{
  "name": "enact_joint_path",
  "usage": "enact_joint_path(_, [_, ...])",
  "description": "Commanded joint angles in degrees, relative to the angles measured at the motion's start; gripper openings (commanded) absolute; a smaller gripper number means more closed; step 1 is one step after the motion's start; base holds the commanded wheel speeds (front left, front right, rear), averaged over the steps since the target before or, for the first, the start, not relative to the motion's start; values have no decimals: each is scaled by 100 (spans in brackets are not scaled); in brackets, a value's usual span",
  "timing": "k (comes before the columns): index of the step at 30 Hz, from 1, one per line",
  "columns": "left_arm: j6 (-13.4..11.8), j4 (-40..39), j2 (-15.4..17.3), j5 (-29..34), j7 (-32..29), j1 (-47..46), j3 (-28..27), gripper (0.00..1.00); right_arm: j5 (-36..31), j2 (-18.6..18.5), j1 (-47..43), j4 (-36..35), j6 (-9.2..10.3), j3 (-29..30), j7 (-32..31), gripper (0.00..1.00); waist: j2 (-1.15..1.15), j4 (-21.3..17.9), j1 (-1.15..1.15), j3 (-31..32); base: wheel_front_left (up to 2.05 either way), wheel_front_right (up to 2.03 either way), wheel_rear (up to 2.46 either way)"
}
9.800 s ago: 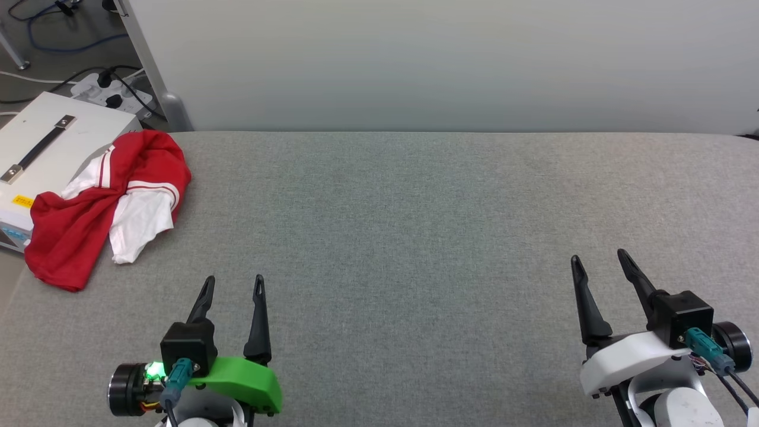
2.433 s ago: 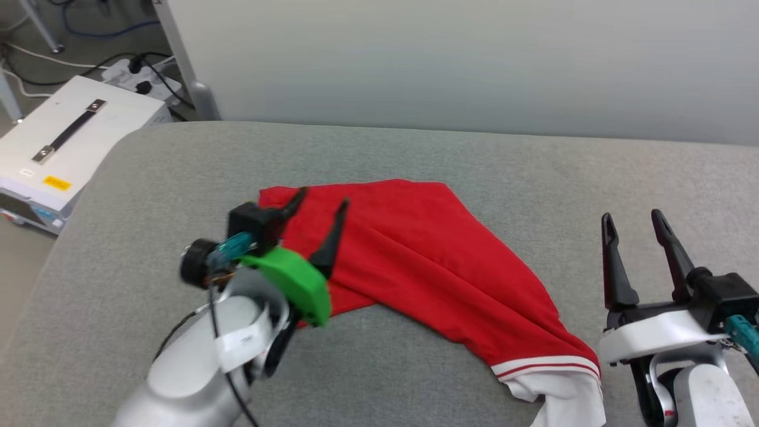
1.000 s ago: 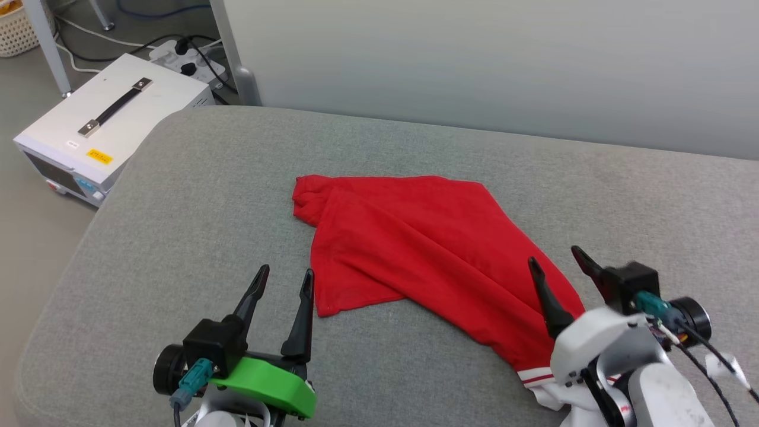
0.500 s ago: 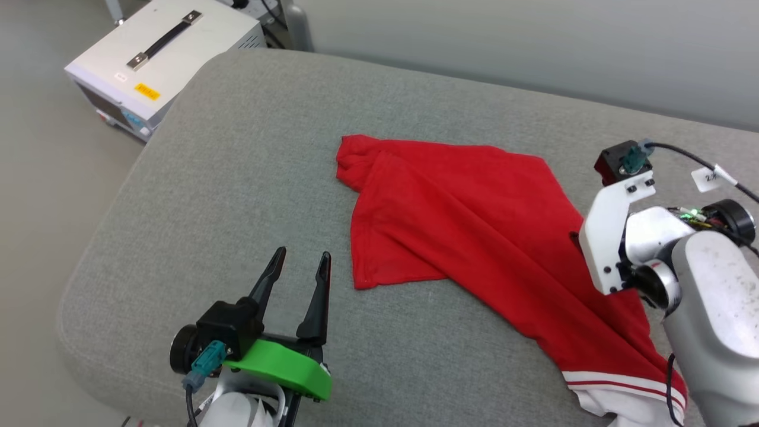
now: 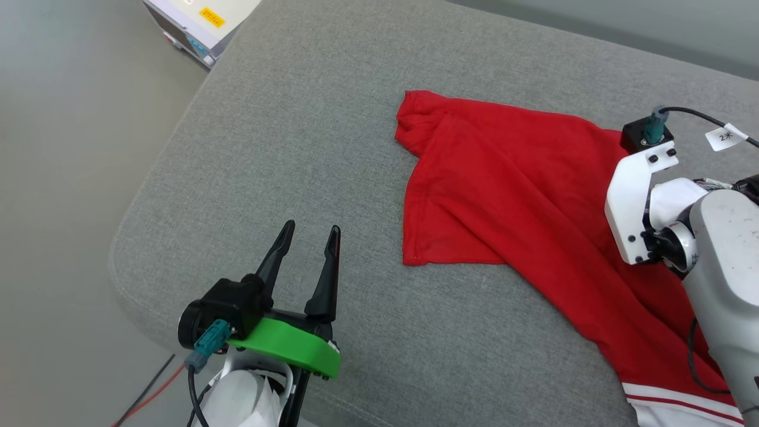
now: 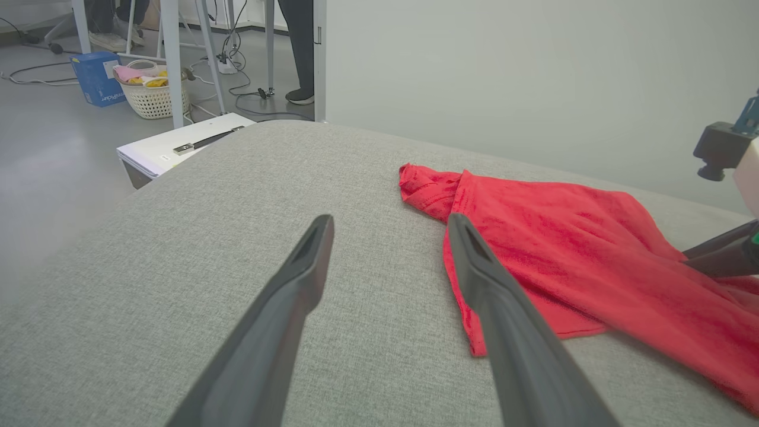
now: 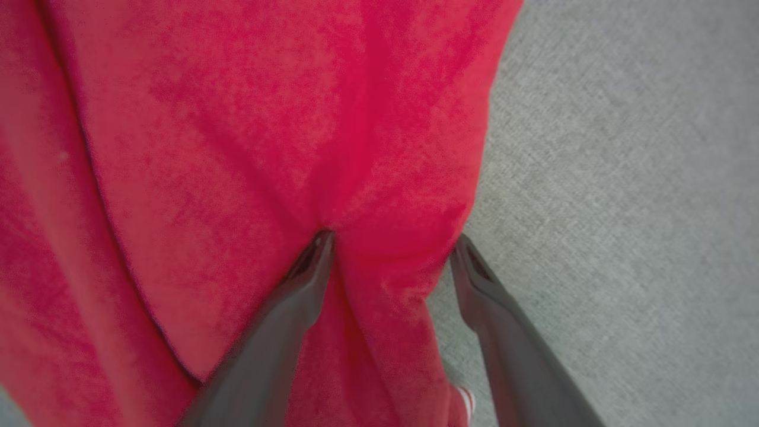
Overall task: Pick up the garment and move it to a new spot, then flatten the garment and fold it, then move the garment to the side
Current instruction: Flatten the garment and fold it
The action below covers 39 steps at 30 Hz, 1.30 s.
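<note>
The red garment [image 5: 510, 196] lies spread and rumpled across a grey upholstered pad [image 5: 296, 118]. In the head view it runs from a bunched corner at twelve o'clock down to a white, red-striped hem [image 5: 676, 398] at five o'clock.

The left gripper [image 5: 312, 226] hovers clear of the cloth with its two long dark fingers parted and nothing between them. The garment's nearest corner lies between three and four o'clock from its tips. In the left wrist view the same gripper [image 6: 388, 217] frames bare pad, with the cloth off at two o'clock.

The right gripper [image 7: 393, 236] points down onto the garment with its fingers spread wide and not clamped. One tip presses into the red fabric and the other sits at the cloth's edge where the grey begins. A soft ridge of fabric rises between them, towards twelve o'clock.

The jersey is a thin, matte knit creased in long diagonal folds. The pad is coarse woven cloth with a rounded, piped corner.

A white, boxy case [image 5: 201, 18] with a yellow label stands on the floor at eleven o'clock.
</note>
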State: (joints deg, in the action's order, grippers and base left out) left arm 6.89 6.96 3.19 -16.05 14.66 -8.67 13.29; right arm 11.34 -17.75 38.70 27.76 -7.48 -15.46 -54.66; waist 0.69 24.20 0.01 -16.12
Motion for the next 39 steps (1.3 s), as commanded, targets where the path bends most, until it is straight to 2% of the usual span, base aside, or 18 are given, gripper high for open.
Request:
enact_joint_path(1, [25,-15,-28,-30,34,-85,5,100,40,2,24,145,-1,-109,37,100,-69,153,-1,-151,0,0,0])
enact_joint_path(3, [20,-16,-29,-51,34,-85,-8,100,167,22,-11,274,-1,-213,41,100,-69,134,-1,-136,0,0,0])
enact_joint_path(4, [11,-14,-29,-52,34,-84,-17,100,222,17,-27,327,-1,-273,45,64,-69,115,-1,-120,0,0,0])
enact_joint_path(5, [4,-12,-30,-49,34,-83,-23,100,262,3,-36,358,-1,-325,70,16,-69,93,-1,-102,0,0,0])
enact_joint_path(6, [1,-13,-30,-46,34,-84,-30,100,303,-26,-33,384,-1,-370,137,0,-69,64,-1,-82,0,0,0])
enact_joint_path(12, [-2,11,-30,-1,34,-70,-37,100,393,-193,97,511,-1,-413,614,0,-69,-169,-1,94,0,0,0])
enact_joint_path(18, [-3,44,-31,-6,34,24,-12,100,248,-395,201,715,-1,5,925,0,-69,-450,-1,414,0,0,0])
enact_joint_path(22, [-11,106,-31,19,34,132,-39,100,-93,-450,147,901,-1,736,1138,0,-69,-680,-1,646,0,0,0])
enact_joint_path(28, [-8,187,-31,83,34,258,-23,100,-854,-543,-320,966,-1,1910,1115,0,-69,-913,-1,889,0,0,0])
enact_joint_path(32, [-23,189,-31,56,34,338,-19,100,-1230,-399,-801,772,-1,2758,1075,0,-69,-1029,-1,994,0,0,0])
enact_joint_path(39, [-51,184,-31,27,34,418,-100,100,-1312,342,-1988,-163,-1,3685,992,0,-69,-1245,-1,1135,0,0,0])
